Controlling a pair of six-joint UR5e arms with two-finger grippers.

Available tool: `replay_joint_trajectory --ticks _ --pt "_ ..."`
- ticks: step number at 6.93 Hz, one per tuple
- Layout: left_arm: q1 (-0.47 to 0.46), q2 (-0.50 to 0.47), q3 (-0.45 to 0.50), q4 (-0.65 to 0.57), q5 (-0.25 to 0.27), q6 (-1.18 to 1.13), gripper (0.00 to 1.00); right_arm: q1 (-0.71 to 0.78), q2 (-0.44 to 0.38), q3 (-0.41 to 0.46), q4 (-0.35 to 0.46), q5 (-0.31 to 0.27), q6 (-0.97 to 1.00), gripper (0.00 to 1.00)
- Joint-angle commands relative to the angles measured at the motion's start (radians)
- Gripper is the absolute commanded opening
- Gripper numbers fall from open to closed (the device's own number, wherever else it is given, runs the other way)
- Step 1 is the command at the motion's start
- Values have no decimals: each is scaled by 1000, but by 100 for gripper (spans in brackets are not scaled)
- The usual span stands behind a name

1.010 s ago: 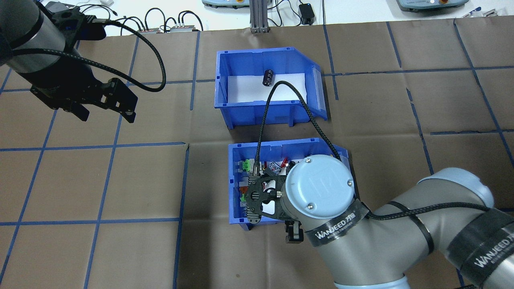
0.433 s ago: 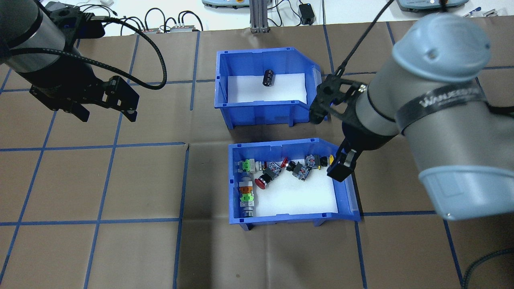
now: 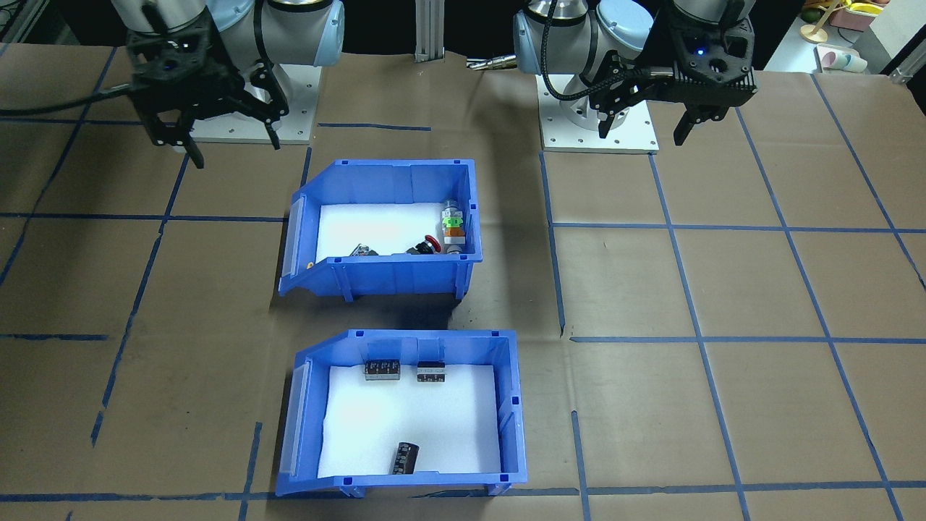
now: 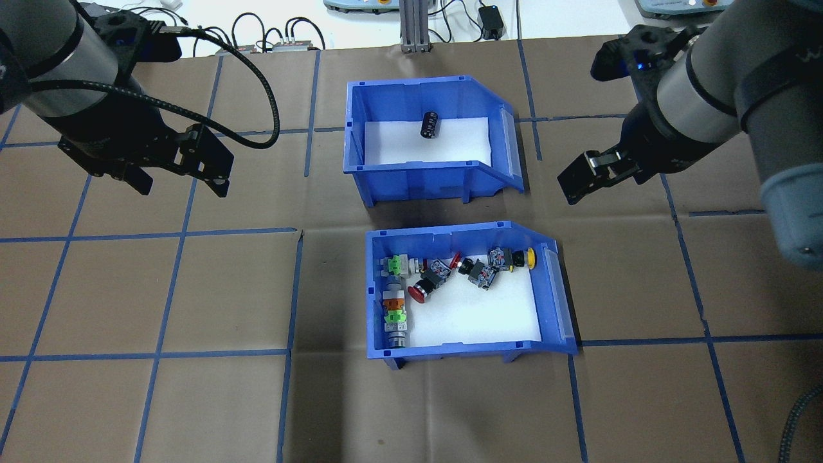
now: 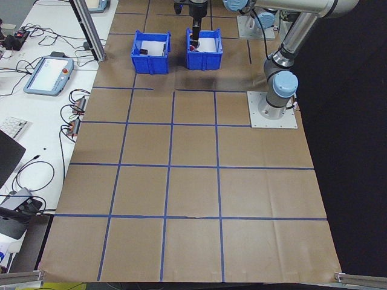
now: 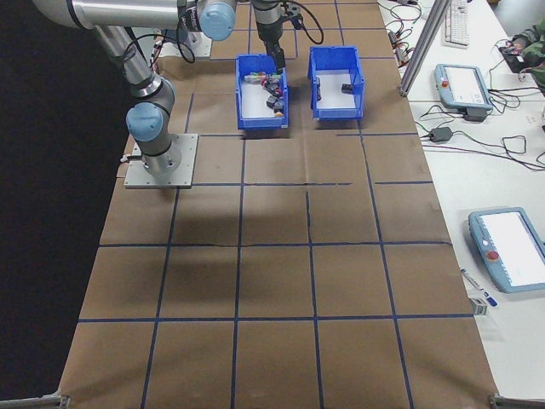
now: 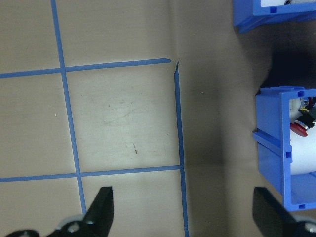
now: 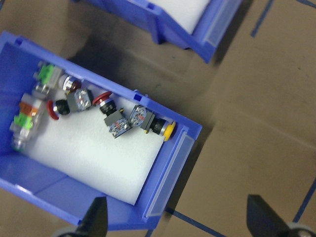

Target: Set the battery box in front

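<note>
The battery box (image 4: 418, 180) is a blue bin with a white liner, standing on the far side of the table from the robot. A black battery (image 4: 429, 124) lies in it, and the front-facing view shows three batteries (image 3: 406, 457) in this battery box (image 3: 508, 405). My left gripper (image 4: 180, 186) hovers open well to its left, over bare paper. My right gripper (image 3: 231, 145) is open and empty, its fingers (image 4: 574, 182) to the right of the box, touching nothing. The right wrist view shows that open gripper (image 8: 177, 219) above the other bin's front corner.
A second blue bin (image 4: 450, 350) with coloured push-button switches (image 4: 424, 286) sits between the battery box and the robot, a narrow gap apart. Blue tape lines grid the brown paper. Cables and teach pendants (image 6: 464, 85) lie beyond the far table edge.
My right arm has lifted off the near side of the switch bin and swung up and to the right, past the battery box. Both bins stay put. The left arm has barely shifted.
</note>
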Motion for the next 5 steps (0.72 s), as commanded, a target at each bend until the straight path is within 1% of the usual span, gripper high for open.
replay_joint_trajectory --ticks 1,2,3,4,5 --pt "-1 1 -4 4 1 -2 100 -6 96 -117 61 -70 187 100" --pt "-1 1 -6 7 1 -2 100 -3 131 -169 121 -70 276 100" --pt "-1 3 -9 8 6 0 100 12 147 -180 137 -78 308 100" --pt "-1 0 -9 10 6 0 100 41 150 -182 132 -105 326 100" --pt "-1 0 -9 10 6 0 100 43 152 -182 128 -104 325 100"
